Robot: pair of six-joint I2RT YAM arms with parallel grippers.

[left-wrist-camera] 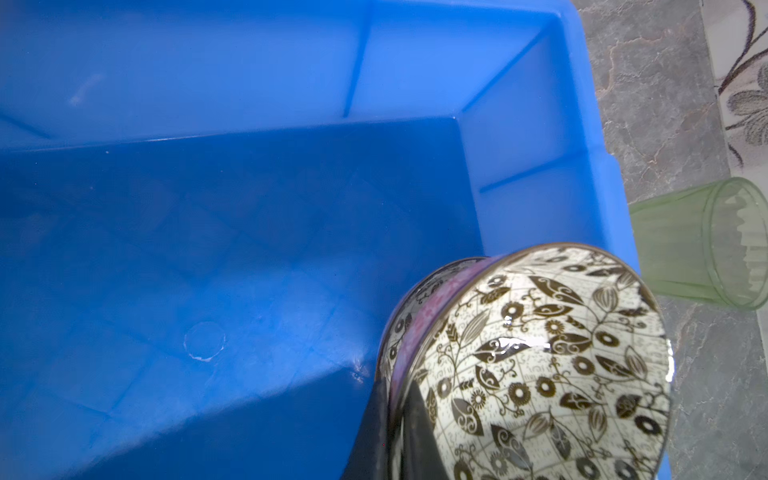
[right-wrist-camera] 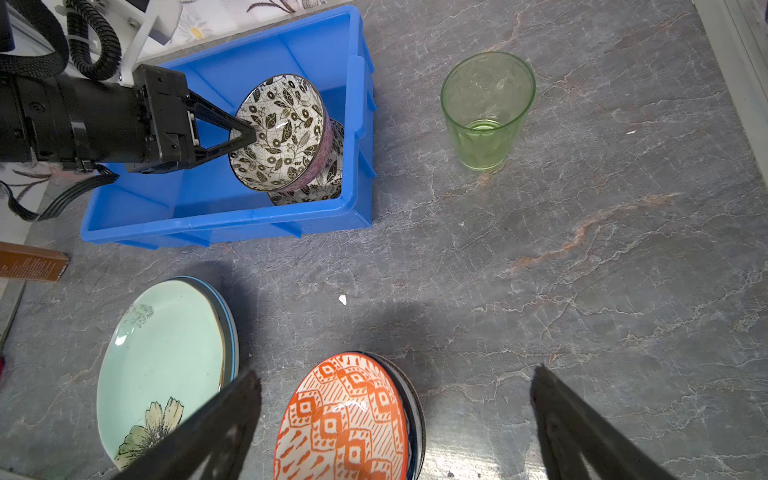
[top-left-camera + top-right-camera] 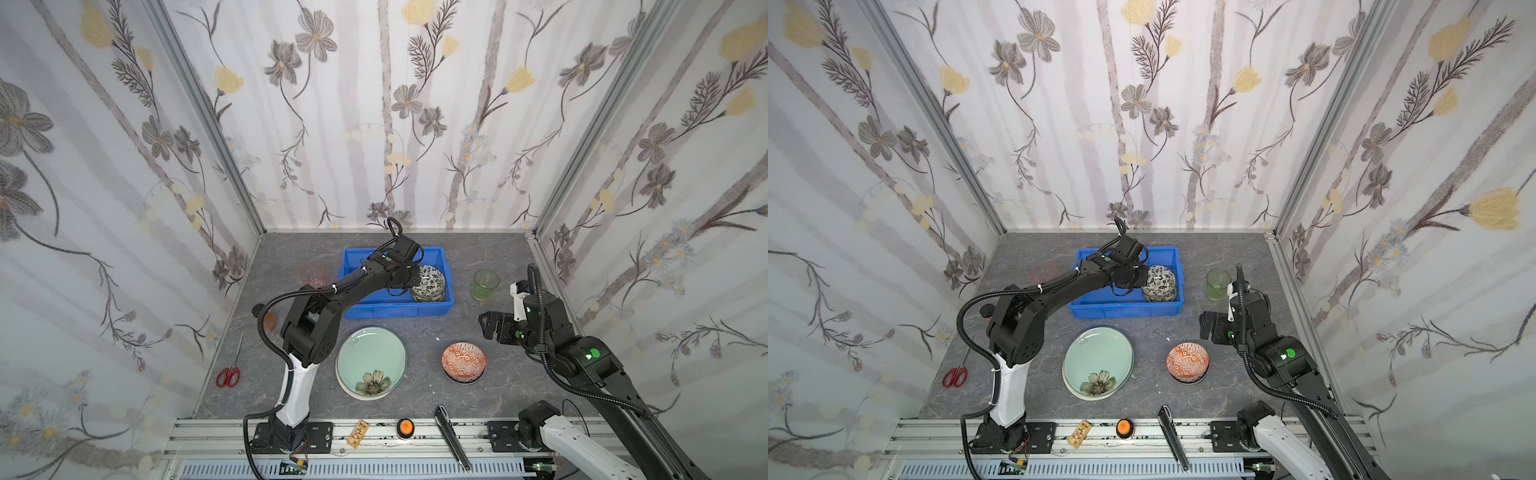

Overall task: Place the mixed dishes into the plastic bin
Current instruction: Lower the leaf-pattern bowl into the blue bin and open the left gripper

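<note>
Top views, both: found the plastic bin (image 3: 395,309) at the back of the worktop (image 3: 519,395), with the left arm (image 3: 332,299) stretched over it. Saw the left jaws clamped on the rim of a black-white bowl (image 3: 430,278), tipped on its side inside the bin's right end, above a second patterned bowl (image 3: 428,296) lying in the bin. Noted the right jaws spread wide, hanging over the worktop between a green tumbler (image 3: 485,284) and an orange bowl (image 3: 463,360). Counted outside the bin a pink tumbler (image 3: 311,274) just left of it and a pale green plate (image 3: 371,361) in front. Spotted red-handled scissors (image 3: 228,374) near the left wall.

Left wrist view: looked into the bin (image 1: 208,62), the held bowl (image 1: 540,353) close up, patterned inside facing the camera, pink band outside. Made out dark fingers (image 1: 415,424) either side of its rim. Caught the green tumbler (image 1: 698,245) beyond the bin wall.

Right wrist view: saw two black fingers (image 2: 237,129) pinching the bowl (image 2: 282,133) on edge over the second patterned bowl (image 2: 328,183); could not tell whether the two touched. Found the right jaws far apart, framing the orange bowl (image 2: 345,415), itself nested in a dark-rimmed bowl (image 2: 417,415), with the plate (image 2: 166,353) beside it and the tumbler (image 2: 486,112) upright.
</note>
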